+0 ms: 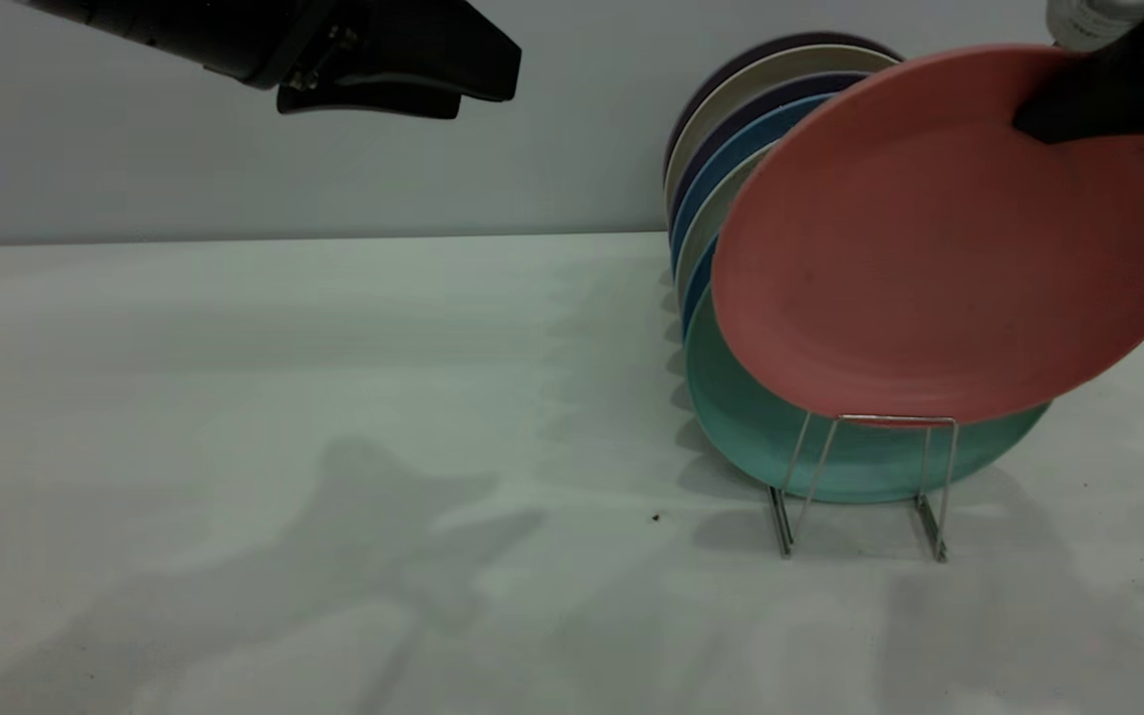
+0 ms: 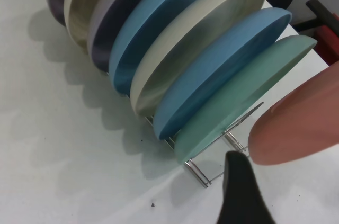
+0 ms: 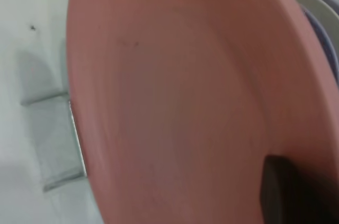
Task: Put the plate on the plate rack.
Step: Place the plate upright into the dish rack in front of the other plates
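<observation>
The plate hangs in the air, tilted, its lower rim just above the front loop of the plate rack and right in front of the teal-green plate, the frontmost of a row of plates already standing in the rack (blue, cream and darker ones behind it). It is not yet seated: in the left wrist view its edge floats beside the last free wire slot.

The right gripper holds it by the upper rim, fingers pinching the edge; one finger shows dark against the plate's face in the right wrist view.

The step in hand looks like the final lowering. The next move likely calls for bringing the plate more upright and dropping its lower rim into the gap between the front loop and the teal-green plate, then letting go.

The left gripper hovers high over the table, well apart from the rack; I cannot tell how its fingers stand.
</observation>
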Action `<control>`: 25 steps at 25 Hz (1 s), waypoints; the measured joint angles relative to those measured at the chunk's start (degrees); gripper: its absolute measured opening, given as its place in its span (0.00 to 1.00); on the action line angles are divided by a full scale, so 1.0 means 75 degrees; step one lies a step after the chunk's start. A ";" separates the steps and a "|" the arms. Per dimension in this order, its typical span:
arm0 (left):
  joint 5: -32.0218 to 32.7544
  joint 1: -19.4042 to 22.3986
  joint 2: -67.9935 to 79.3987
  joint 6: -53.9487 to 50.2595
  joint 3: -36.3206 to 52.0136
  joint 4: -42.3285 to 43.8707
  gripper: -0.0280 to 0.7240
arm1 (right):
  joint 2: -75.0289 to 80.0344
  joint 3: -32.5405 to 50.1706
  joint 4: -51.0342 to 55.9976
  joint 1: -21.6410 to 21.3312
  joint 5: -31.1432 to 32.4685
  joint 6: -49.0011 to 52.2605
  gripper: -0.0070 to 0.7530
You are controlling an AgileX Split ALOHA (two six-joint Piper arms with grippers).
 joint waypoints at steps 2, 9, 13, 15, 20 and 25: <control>0.0000 0.0000 0.0000 0.0000 0.0000 -0.0005 0.67 | 0.0017 0.0000 0.0009 0.0000 -0.0041 0.0000 0.09; -0.0001 0.0000 0.0000 0.0006 0.0000 -0.0018 0.67 | 0.0298 0.0000 0.0017 0.0000 -0.0258 -0.0002 0.09; -0.0007 0.0000 0.0000 0.0006 0.0000 -0.0018 0.67 | 0.0490 -0.0008 0.0022 0.0000 -0.0383 -0.0008 0.09; -0.0009 0.0000 0.0000 0.0006 0.0000 -0.0018 0.67 | 0.0592 -0.0047 0.0047 0.0013 -0.0393 -0.0008 0.09; -0.0097 0.0000 0.0000 0.0014 0.0000 -0.0025 0.65 | 0.0876 -0.0247 0.0108 0.0464 -0.0510 -0.0008 0.09; -0.0151 0.0000 0.0000 0.0037 0.0000 -0.0028 0.63 | 0.1385 -0.0335 0.0234 0.0760 -0.0664 -0.0008 0.09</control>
